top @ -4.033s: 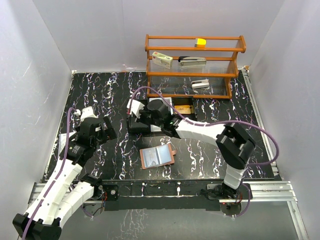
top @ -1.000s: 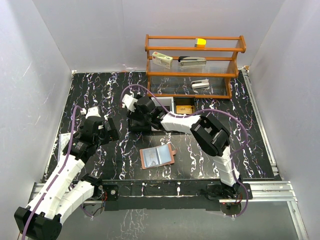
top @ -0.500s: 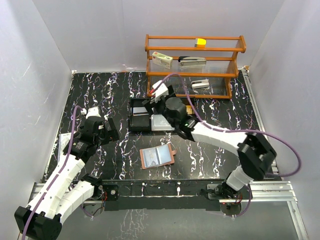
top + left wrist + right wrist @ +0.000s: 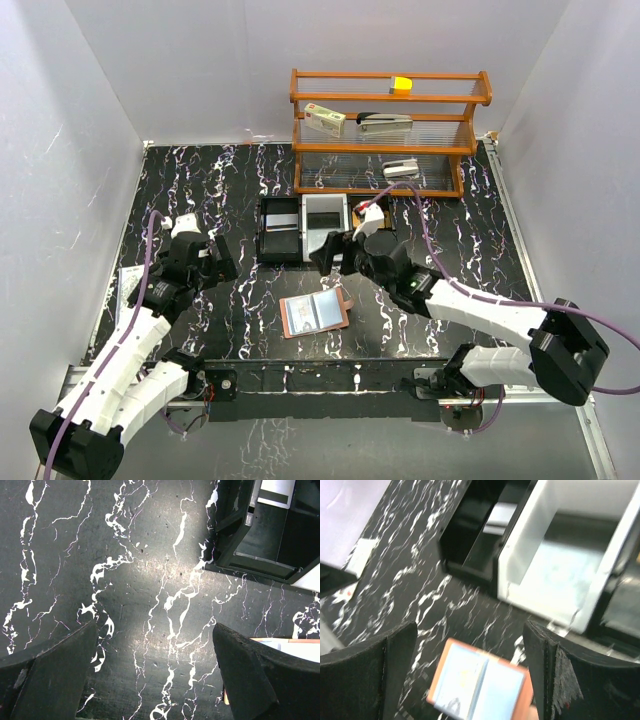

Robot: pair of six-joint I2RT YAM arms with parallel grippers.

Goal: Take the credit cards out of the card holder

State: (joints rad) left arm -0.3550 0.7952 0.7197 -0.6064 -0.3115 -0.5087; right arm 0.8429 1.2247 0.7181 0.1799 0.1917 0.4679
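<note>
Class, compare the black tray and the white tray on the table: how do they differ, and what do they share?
Colour: the black tray is dark throughout; the white tray has pale walls. Place: the black tray sits left of the white tray, side by side. From above, the right gripper hides the white tray's near end; the black tray shows whole. Both are open-topped rectangular trays.

Bright, even light; pale glare on the table (image 4: 150, 570) just ahead of the left gripper (image 4: 155, 630); right wrist view blurred.
</note>
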